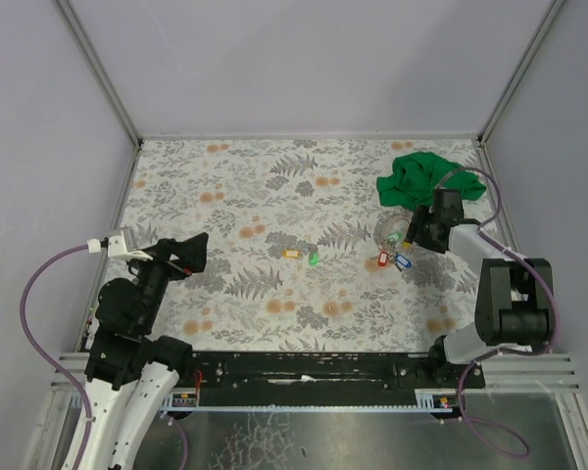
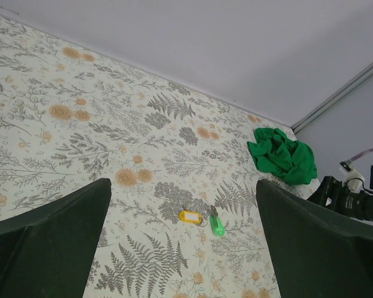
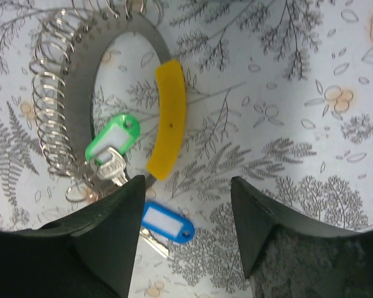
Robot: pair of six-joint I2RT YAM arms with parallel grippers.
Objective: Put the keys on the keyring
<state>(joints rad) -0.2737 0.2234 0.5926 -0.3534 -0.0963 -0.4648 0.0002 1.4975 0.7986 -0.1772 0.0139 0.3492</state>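
Two small keys, the yellow-tag key [image 1: 292, 255] and the green-tag key [image 1: 314, 259], lie side by side in the middle of the flowery table [image 1: 225, 186], well apart from both claws. The left claw [image 2: 183, 183] hangs above the table, wide open with nothing in it. The right claw [image 3: 186, 181] is low over the keyring [image 3: 82, 99], near the green cloth [image 1: 426, 178], its fingers partly open with nothing held, and a blue tag [image 3: 168, 222] lies on the table just beside one finger.
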